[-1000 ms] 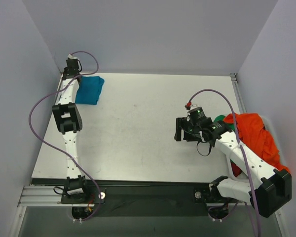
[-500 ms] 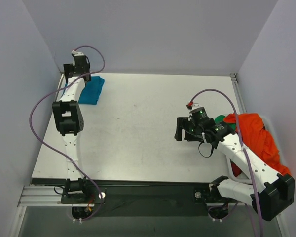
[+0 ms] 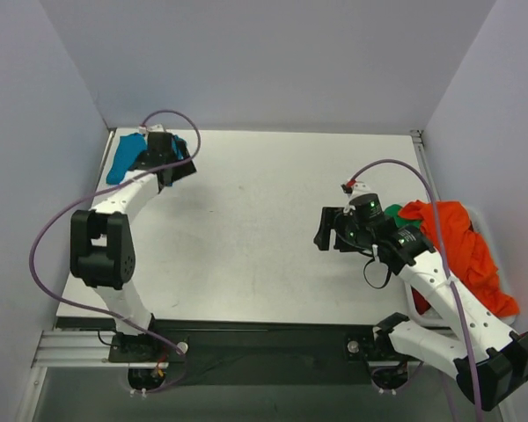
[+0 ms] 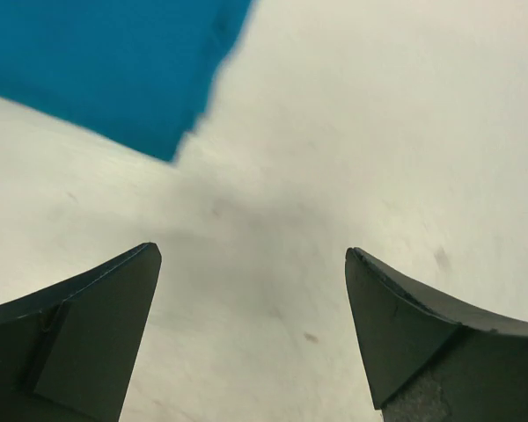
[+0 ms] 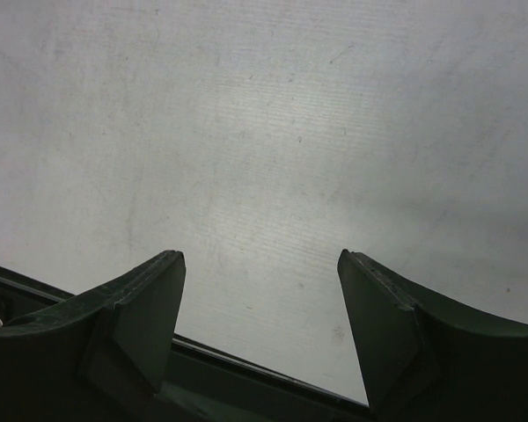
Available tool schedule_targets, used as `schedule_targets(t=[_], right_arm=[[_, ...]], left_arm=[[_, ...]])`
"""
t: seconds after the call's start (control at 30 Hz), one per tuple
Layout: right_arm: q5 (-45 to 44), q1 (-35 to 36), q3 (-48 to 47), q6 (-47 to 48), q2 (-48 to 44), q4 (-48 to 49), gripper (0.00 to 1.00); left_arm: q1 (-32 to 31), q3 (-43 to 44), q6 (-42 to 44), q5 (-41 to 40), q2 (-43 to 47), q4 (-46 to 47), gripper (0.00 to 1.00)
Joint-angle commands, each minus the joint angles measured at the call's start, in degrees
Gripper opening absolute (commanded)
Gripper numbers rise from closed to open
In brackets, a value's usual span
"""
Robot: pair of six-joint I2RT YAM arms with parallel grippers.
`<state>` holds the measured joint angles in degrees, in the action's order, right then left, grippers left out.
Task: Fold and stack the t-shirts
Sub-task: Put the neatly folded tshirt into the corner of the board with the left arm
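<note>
Left arm has swung off the shirt since a second ago, its elbow has dropped toward the near edge, and the jaws that were nearly closed then are now spread wide. So: left gripper (image 4: 253,251) is wide apart with nothing between the fingers, hanging over bare table (image 3: 246,220) just off the corner of the teal-blue t-shirt (image 4: 97,61). No contact with the cloth as far as I can see. That shirt sits at the far left corner of the table, and from above the arm covers part of it, so I can't really judge how neat the fold is.

Right gripper (image 5: 260,255) has barely shifted. Its jaws are also apart and empty, over open table right of the middle. Behind it at the right edge there's the orange-red t-shirt (image 3: 458,242) in a crumpled heap, partly hanging over the edge, with a bit of the green t-shirt (image 3: 392,211) poking out beside the arm.
</note>
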<state>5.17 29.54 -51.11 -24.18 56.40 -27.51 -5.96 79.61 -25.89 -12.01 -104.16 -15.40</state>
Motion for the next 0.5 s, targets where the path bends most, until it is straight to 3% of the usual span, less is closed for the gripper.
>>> schedule_targets(t=[0.0, 0.1, 0.27, 0.47], right_arm=[[-1.47, -0.62, 0.05, -0.86, -1.03, -0.44, 0.72], [-2.79, -0.62, 0.66, -1.74, -1.29, 0.08, 0.73], [-3.58, -0.54, 1.27, -2.01, -1.38, 0.00, 0.73], [-6.73, -0.53, 3.03, -2.18, -2.61, 1.23, 0.73]], left_arm=[[-8.26, -9.44, -5.13, 6.12, 9.74, 3.37, 0.97], [-18.10, -20.93, -6.54, 5.86, 18.62, 5.90, 0.97], [-31.54, -30.47, -4.88, 3.84, 30.67, 4.07, 0.97], [-34.12, -35.05, -3.73, 9.18, 38.76, -1.46, 0.97]])
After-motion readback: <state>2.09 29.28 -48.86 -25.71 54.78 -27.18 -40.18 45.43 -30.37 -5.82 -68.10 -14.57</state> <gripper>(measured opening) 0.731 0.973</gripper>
